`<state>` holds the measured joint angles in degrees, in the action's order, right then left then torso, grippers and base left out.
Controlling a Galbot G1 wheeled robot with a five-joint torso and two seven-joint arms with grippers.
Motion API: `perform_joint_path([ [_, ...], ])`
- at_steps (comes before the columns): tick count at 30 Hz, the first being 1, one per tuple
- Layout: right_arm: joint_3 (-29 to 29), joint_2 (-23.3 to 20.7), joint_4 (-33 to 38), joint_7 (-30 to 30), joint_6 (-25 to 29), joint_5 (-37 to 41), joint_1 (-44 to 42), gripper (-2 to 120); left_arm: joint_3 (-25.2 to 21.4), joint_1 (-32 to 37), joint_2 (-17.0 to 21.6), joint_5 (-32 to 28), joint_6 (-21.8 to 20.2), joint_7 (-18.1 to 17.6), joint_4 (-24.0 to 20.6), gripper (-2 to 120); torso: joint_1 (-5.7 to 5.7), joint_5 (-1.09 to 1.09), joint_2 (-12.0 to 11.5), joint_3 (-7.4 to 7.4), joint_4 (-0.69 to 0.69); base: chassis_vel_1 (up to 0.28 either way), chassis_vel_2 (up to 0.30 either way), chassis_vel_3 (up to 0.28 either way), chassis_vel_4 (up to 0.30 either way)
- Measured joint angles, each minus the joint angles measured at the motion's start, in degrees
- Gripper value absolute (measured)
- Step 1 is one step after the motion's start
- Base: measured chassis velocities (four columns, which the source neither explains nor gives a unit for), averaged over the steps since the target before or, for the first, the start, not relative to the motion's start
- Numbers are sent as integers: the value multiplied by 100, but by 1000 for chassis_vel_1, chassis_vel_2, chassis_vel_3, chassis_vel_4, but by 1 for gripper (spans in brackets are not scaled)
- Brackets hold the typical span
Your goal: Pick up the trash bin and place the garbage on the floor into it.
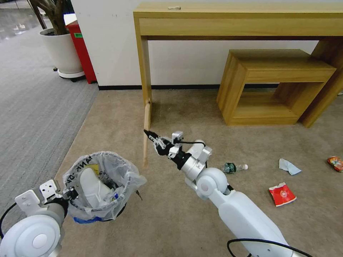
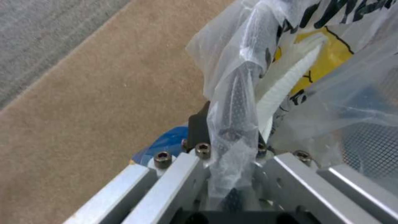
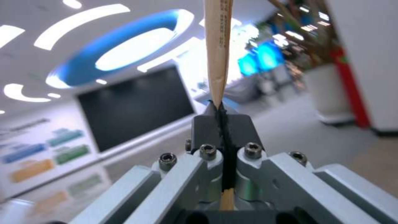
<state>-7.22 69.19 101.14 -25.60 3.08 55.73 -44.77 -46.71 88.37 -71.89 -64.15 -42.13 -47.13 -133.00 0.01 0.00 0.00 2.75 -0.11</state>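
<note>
The trash bin (image 1: 107, 208) with its lettered plastic bag (image 2: 248, 62) is at the lower left of the head view, and a white slipper (image 1: 91, 184) sits inside. My left gripper (image 1: 71, 194) is shut on the bin's near rim, and the bag (image 2: 230, 124) is pinched between its fingers. My right gripper (image 1: 147, 132) is shut on a wooden stick (image 1: 146, 150) and holds it upright above the carpet, right of the bin. The stick (image 3: 218, 46) rises from the closed jaws. On the tan floor (image 1: 171, 221) lie a crushed bottle (image 1: 234, 167), a pale-blue tissue (image 1: 288, 166), a red wrapper (image 1: 282, 194) and an orange-red wrapper (image 1: 336, 163).
A wooden desk leg (image 1: 144, 71) stands just behind the stick. A low wooden bench (image 1: 271, 85) sits under the desk at the right. A white plant pot (image 1: 62, 51) and a red box (image 1: 82, 50) stand by the wall. Grey ribbed carpet (image 1: 32, 107) lies to the left.
</note>
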Motion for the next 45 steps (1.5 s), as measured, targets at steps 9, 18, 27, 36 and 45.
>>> perform_joint_path([
  [9, -552, 366, -567, -757, 597, -265, -116, 0, 320, 179, 3, -586, 1, -219, -683, 0, 0, 1, 0, 0, 0, 0, 0, 0, 0],
  [18, -606, 354, -758, -889, 670, -587, -174, 3, 293, 282, -17, -575, 0, -215, -748, 0, 0, 0, 0, 0, 0, 0, 0, 0, 0],
  [27, -488, 181, -597, -1004, 651, -497, -280, 37, 215, 195, 5, -542, 0, -198, -659, 0, 0, 0, 0, 0, 0, 0, 0, 0, 0],
  [36, -122, -38, -254, -709, 616, -330, -464, 70, -45, 54, 93, -596, 0, -189, -491, 0, 0, 1, 0, 0, 0, 0, 0, 0, 0],
  [45, 1040, -201, 281, 1281, 524, -1085, -817, 97, -264, -131, 79, -524, 0, -203, -252, 0, 0, 1, 0, 0, 0, 0, 0, 0, 0],
])
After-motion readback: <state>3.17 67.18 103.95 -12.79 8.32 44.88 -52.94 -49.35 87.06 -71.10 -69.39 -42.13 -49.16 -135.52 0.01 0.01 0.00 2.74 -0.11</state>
